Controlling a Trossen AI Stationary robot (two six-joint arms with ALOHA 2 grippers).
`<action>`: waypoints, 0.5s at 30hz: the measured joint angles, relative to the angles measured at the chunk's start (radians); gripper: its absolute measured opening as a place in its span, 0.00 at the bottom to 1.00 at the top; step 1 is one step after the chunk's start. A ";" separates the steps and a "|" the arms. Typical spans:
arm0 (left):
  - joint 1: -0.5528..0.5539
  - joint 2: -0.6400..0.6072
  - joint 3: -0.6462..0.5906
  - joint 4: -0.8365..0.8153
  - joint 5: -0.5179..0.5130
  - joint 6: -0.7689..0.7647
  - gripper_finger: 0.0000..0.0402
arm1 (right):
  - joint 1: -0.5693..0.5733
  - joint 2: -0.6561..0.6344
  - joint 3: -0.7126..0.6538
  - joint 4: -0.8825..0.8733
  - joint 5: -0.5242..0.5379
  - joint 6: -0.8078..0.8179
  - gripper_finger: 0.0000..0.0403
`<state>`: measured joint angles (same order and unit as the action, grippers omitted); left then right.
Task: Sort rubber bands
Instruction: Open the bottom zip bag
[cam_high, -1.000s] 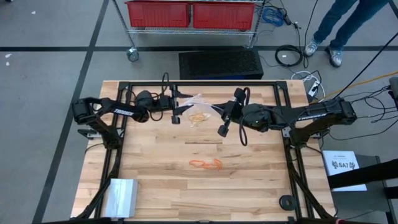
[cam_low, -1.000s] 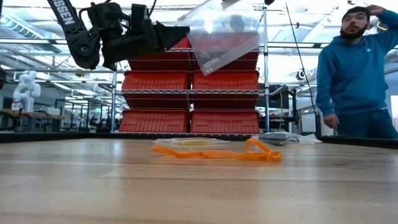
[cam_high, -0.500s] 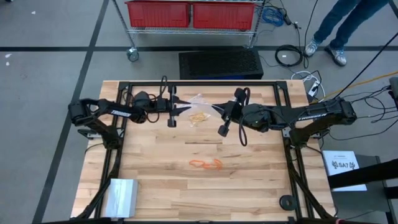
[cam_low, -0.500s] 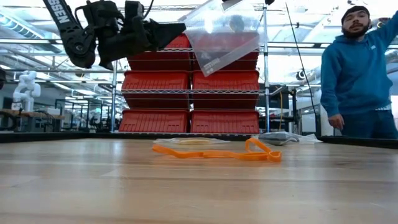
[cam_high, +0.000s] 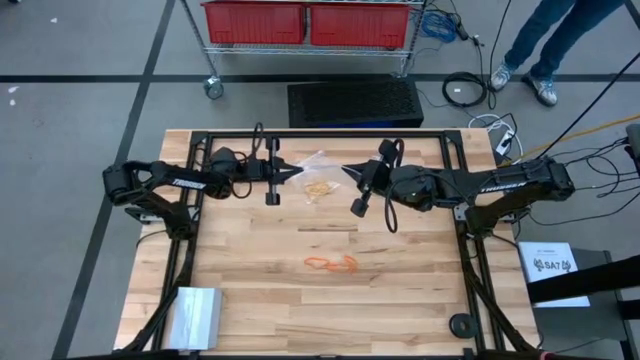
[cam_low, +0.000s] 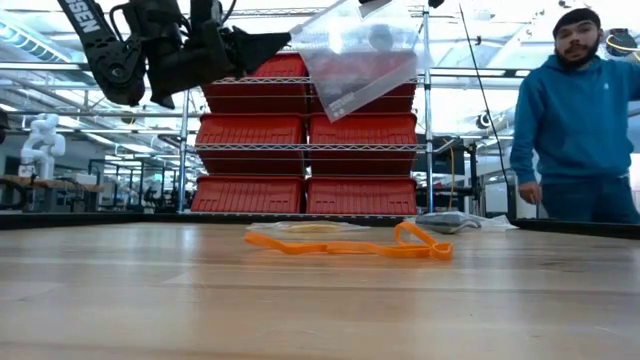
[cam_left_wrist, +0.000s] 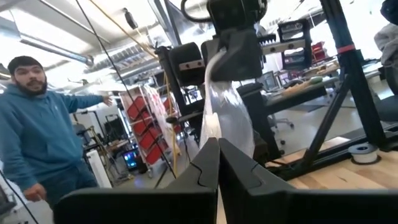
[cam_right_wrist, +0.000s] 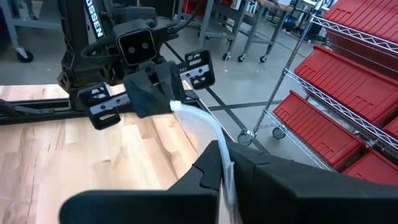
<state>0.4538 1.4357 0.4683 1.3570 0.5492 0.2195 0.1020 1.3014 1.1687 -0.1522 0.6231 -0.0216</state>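
A clear plastic bag (cam_high: 318, 160) hangs in the air over the far middle of the table, stretched between my two grippers. My left gripper (cam_high: 291, 171) is shut on its left side and my right gripper (cam_high: 345, 172) on its right side. In the low view the bag (cam_low: 360, 55) hangs high above the wood. Yellowish-tan rubber bands (cam_high: 320, 187) lie on the table under the bag. Orange rubber bands (cam_high: 332, 263) lie in a loose clump at the table's middle, also seen in the low view (cam_low: 350, 243). My left gripper pinches the bag's edge (cam_left_wrist: 214, 132) between its two shut fingers, coming roughly level from the table's left. The bag is lifted clear and runs across to the other gripper. My right gripper pinches the opposite edge (cam_right_wrist: 222, 155) between its shut fingers, coming from the table's right. The film arches from there to the left gripper (cam_right_wrist: 174, 102).
A pale, whitish box lies at the table's near left corner. A small black round object (cam_high: 462, 325) sits near the right frame rail. Beyond the far edge stand a rack of red bins (cam_high: 305, 22) and a person in a blue hoodie (cam_low: 575, 120).
My left gripper has shut on the bag's left edge; one second ago its fingers stood open around it. The bag stays lifted between the two grippers. My right gripper has kept still.
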 joint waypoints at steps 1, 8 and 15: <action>-0.003 0.000 0.000 -0.004 0.000 0.000 0.02 | 0.000 0.000 0.000 0.001 0.000 0.000 0.00; -0.012 0.000 0.000 -0.008 -0.002 -0.001 0.17 | 0.000 0.000 0.000 0.007 0.000 -0.001 0.00; -0.015 0.000 0.033 -0.059 -0.008 -0.030 0.29 | 0.000 0.000 0.000 0.007 0.000 -0.001 0.00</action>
<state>0.4388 1.4361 0.5016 1.2977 0.5415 0.1898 0.1020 1.3014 1.1687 -0.1455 0.6228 -0.0223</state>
